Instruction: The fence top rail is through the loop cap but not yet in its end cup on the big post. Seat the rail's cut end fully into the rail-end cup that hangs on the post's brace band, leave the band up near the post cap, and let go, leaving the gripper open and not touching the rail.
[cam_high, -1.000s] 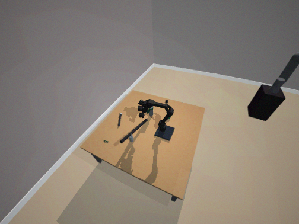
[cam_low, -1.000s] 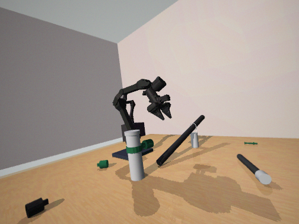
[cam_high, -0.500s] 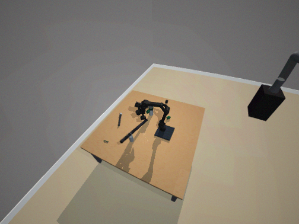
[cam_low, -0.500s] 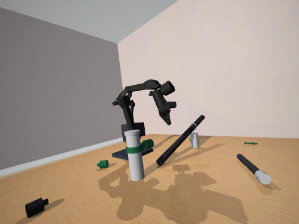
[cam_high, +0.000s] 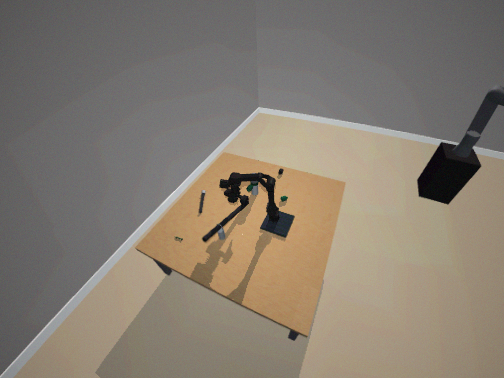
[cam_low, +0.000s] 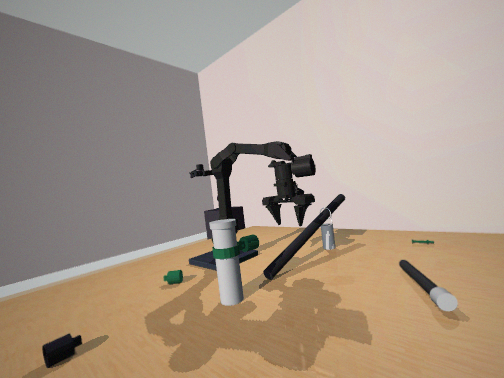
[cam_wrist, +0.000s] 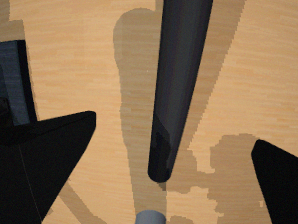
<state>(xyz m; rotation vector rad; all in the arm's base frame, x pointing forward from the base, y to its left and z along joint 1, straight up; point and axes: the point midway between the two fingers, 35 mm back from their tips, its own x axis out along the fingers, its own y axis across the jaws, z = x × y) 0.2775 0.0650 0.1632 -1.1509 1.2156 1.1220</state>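
The black top rail (cam_high: 225, 218) (cam_low: 305, 235) (cam_wrist: 181, 63) slants through the wire loop of the loop cap on the small grey post (cam_high: 221, 232) (cam_low: 328, 236). Its low cut end lies near the table, apart from the green rail-end cup (cam_low: 248, 243). The cup hangs on a green brace band (cam_low: 224, 252) on the big pale post (cam_high: 254, 189) (cam_low: 227, 272), a little below the post's top. My gripper (cam_high: 232, 198) (cam_low: 288, 214) (cam_wrist: 177, 134) is open and empty. It hangs above the rail's lower end with a finger on each side, not touching it.
A second black rod with a grey end (cam_high: 201, 201) (cam_low: 429, 286) lies on the table (cam_high: 280, 280). Loose parts: a green fitting (cam_high: 284, 198) (cam_low: 173, 276), a black fitting (cam_high: 281, 172) (cam_low: 61, 348), a small green bolt (cam_high: 178, 239) (cam_low: 422, 242). The arm's base plate (cam_high: 278, 224) (cam_low: 202, 260) stands behind the big post.
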